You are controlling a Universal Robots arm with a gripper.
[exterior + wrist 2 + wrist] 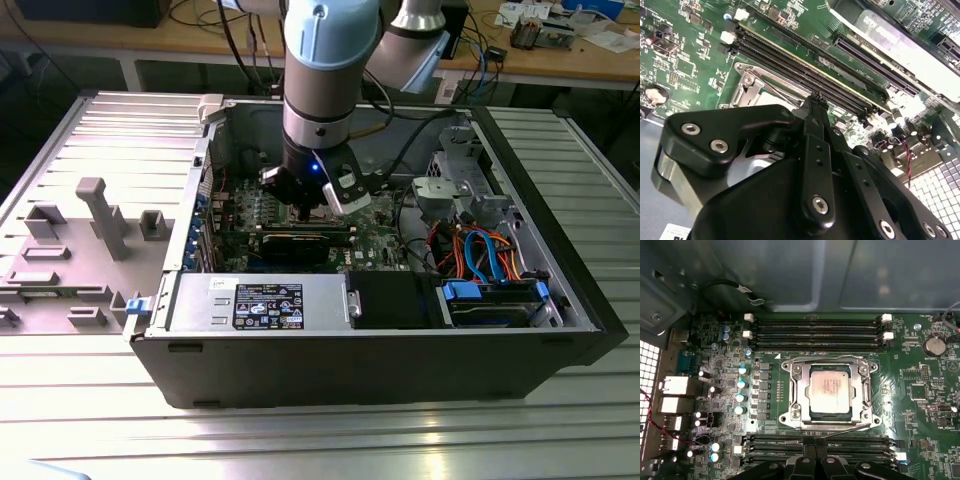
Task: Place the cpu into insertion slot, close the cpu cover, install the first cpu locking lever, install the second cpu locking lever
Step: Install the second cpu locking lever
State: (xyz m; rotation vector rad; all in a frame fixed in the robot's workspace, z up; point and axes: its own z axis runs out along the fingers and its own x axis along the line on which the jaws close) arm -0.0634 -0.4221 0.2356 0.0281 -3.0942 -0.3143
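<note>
The cpu [831, 388], a silvery square chip, lies flat in the insertion slot [786, 418] on the green motherboard [920, 390]. The cpu cover [798, 390] is down around it, with the chip showing through its window. One thin wire lever [825, 359] runs along the cover's side towards the four memory slots. A second lever [850, 429] runs along the opposite side, its end close to my fingertips. My black gripper [813, 444] is shut just off that side of the socket, with nothing seen between its fingers. It also shows over the board in the exterior view [310, 208] and the second wrist view [817, 100].
Long black memory slots [815, 325] flank the socket, with another set [860, 445] beside my fingers. Blue capacitors [742, 385] and a coin battery [934, 345] stand nearby. The open case holds a power supply [260, 300], a black card [300, 243], cables [480, 245] and a drive cage [495, 300].
</note>
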